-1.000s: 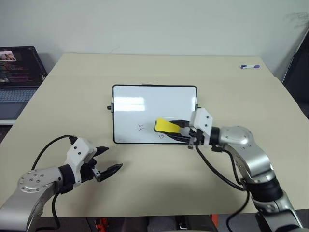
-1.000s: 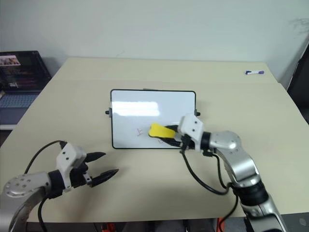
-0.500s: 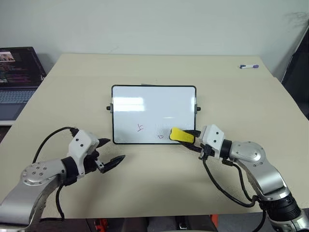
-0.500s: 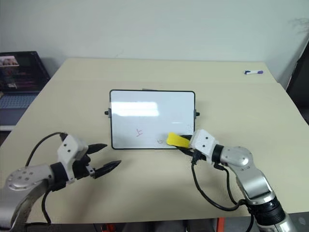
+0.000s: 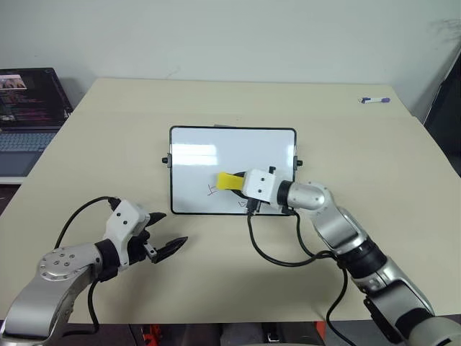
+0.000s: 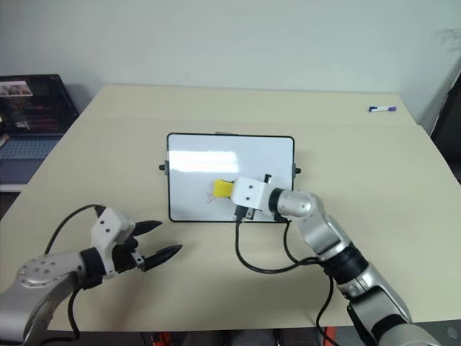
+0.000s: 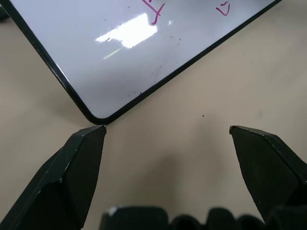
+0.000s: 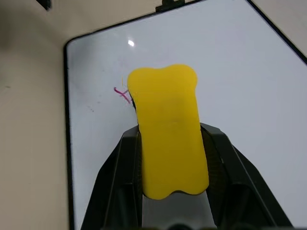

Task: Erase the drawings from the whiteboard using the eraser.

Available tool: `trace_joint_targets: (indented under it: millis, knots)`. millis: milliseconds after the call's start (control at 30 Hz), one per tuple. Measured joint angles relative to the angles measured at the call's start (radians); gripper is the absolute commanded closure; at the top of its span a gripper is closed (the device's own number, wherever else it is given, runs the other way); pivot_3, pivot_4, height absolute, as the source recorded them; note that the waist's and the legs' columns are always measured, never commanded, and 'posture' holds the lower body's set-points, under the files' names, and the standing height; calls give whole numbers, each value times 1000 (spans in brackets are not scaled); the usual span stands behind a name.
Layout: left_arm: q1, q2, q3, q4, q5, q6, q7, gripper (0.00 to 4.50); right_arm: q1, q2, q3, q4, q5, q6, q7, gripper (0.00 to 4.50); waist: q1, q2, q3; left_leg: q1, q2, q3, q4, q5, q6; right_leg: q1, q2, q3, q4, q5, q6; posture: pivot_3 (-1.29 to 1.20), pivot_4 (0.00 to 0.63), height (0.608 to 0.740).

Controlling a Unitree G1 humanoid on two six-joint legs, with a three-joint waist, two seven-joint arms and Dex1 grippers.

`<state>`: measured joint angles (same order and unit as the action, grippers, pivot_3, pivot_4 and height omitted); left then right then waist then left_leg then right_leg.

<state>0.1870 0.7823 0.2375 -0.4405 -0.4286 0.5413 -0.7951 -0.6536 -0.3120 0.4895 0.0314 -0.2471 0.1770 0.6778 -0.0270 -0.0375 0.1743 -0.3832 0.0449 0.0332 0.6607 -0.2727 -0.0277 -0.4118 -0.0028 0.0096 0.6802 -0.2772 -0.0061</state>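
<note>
Right gripper (image 8: 168, 158) pinches the eraser (image 8: 165, 129) over the whiteboard (image 5: 194, 155), beside its red drawings (image 5: 211, 190).
Your left gripper (image 7: 168, 139) waits spread just off the whiteboard's near corner, likely ready to steady it.

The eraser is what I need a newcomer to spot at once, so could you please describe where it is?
On the beige table, find the small dark-framed whiteboard at its centre. Over the board's lower part, the right gripper is shut on the eraser, beside a red drawing. It is the one bright yellow oblong block, unlike the white and purple marker at the table's far right edge.
</note>
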Motion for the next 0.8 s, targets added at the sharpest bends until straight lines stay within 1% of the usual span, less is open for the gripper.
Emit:
trace_joint_targets:
  millis: [233,333,467,567,700,800]
  knots:
    - [3,-5,-14,24,21,-44,-3,0,-151,45,105,195,-168,-139,-52,3200,-6,0,0,1,1,0,0,0,0,-1,0,0,2,0,0,0,150,740]
    - [4,-8,-14,25,22,-48,-3,0,-163,43,132,222,-203,-191,-38,3200,-5,0,0,1,1,0,0,0,0,0,0,-1,2,0,0,0,150,740]
    - [-1,-13,-15,26,21,-46,-1,0,-165,47,174,263,-223,-273,-6,3200,-5,0,0,2,1,0,0,0,0,1,0,-1,2,0,0,0,150,740]
    - [-21,-13,-27,25,20,-39,1,0,-206,62,181,325,-241,-316,-11,3200,-5,0,0,3,1,-1,0,0,0,2,0,-1,2,0,0,0,150,740]
    - [-32,-13,-37,21,19,-21,4,0,-255,88,171,410,-252,-353,-92,3200,-4,0,0,4,1,-1,1,1,0,2,0,-1,3,1,-1,0,150,740]
    - [-32,-13,-37,19,17,-11,9,0,-276,79,161,439,-252,-377,-98,3200,0,-1,-1,4,1,-1,1,1,0,3,0,-1,2,1,-1,0,150,740]
